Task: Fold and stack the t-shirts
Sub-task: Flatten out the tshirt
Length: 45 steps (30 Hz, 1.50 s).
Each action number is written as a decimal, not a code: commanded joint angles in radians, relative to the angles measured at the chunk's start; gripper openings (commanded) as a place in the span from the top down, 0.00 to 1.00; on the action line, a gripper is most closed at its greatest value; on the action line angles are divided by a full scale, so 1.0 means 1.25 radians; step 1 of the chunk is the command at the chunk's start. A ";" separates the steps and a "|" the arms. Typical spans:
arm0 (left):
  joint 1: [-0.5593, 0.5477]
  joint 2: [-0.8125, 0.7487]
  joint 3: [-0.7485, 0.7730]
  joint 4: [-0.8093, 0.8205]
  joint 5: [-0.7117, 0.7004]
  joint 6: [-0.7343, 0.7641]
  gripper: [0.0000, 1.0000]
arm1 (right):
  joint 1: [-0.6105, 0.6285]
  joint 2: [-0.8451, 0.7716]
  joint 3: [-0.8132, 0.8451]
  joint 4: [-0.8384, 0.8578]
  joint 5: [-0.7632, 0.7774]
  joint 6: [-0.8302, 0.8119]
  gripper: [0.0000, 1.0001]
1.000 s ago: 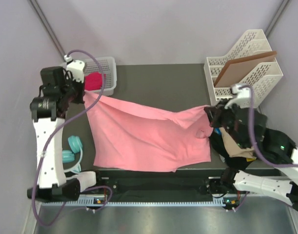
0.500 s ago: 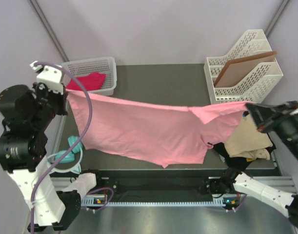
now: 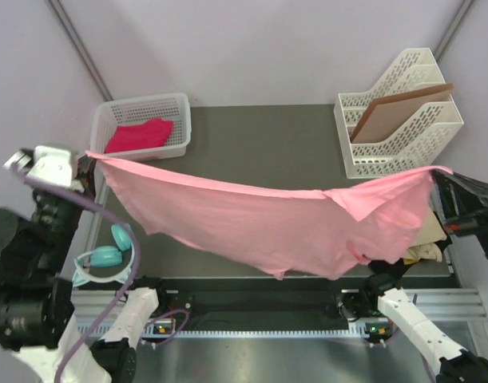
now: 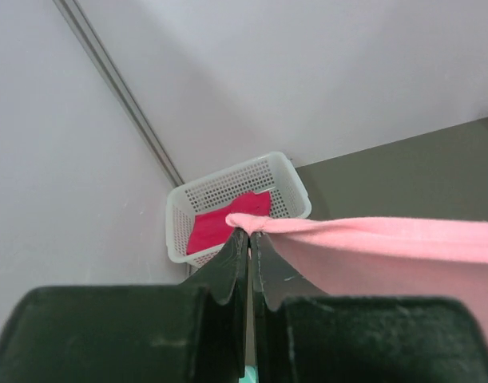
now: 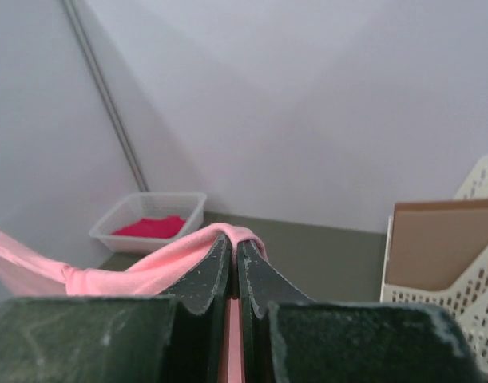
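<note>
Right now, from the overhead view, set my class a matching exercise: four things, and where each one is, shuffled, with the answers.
1 salmon pink t-shirt
2 magenta t-shirt
3 brown board
4 teal headphones

A in the white basket
B standing in the file rack
C by the table's left edge
D stretched between left gripper and right gripper

Pairs: 1-D, 2-A, 3-B, 4-C

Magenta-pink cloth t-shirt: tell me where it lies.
Top view: the magenta-pink cloth t-shirt lies inside the white perforated plastic basket at the dark grey table's far left corner, just beyond the salmon pink t-shirt.
</note>
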 commanded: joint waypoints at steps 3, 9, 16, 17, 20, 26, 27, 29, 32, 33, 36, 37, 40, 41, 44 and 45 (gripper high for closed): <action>0.003 0.054 -0.303 0.168 -0.053 0.006 1.00 | -0.003 0.107 -0.136 0.064 0.129 -0.044 1.00; 0.003 0.184 -0.329 0.259 -0.099 0.016 1.00 | -0.001 0.251 -0.107 0.110 0.155 -0.052 1.00; 0.003 0.229 -0.127 0.128 -0.052 -0.002 1.00 | 0.006 0.254 -0.025 0.067 0.123 -0.040 1.00; 0.004 0.221 -0.103 0.113 -0.046 -0.002 1.00 | 0.006 0.232 -0.026 0.056 0.104 -0.038 1.00; 0.003 0.168 -0.059 0.059 -0.019 0.008 1.00 | 0.006 0.158 -0.047 0.038 0.050 -0.028 1.00; 0.003 0.046 0.005 0.013 0.034 0.019 1.00 | -0.010 0.006 -0.034 -0.001 -0.076 -0.023 1.00; 0.003 0.017 0.007 0.016 0.037 0.019 1.00 | -0.011 -0.006 -0.027 -0.007 -0.088 -0.019 1.00; 0.003 -0.014 0.022 0.017 0.047 0.017 1.00 | -0.016 -0.035 0.009 -0.031 -0.109 -0.016 1.00; 0.003 -0.021 0.075 0.000 0.068 0.006 1.00 | -0.021 -0.050 0.087 -0.059 -0.117 -0.008 1.00; 0.003 -0.019 0.089 -0.004 0.072 -0.002 1.00 | -0.022 -0.047 0.110 -0.068 -0.120 -0.006 1.00; 0.003 0.001 0.142 -0.016 0.078 -0.020 0.99 | -0.025 -0.023 0.204 -0.091 -0.110 0.000 1.00; 0.003 0.006 0.156 -0.018 0.079 -0.022 0.99 | -0.025 -0.013 0.226 -0.091 -0.100 0.002 1.00; 0.003 0.014 0.112 -0.002 0.078 -0.027 0.99 | -0.025 0.014 0.203 -0.085 -0.052 -0.002 1.00; 0.003 0.009 0.085 0.007 0.075 -0.026 1.00 | -0.025 0.022 0.185 -0.079 -0.039 -0.006 1.00; 0.003 -0.021 -0.098 0.079 0.061 -0.011 1.00 | -0.024 0.049 0.060 -0.021 0.030 -0.018 1.00; 0.003 -0.029 -0.155 0.105 0.055 0.000 1.00 | -0.025 0.055 -0.026 0.034 0.040 -0.018 1.00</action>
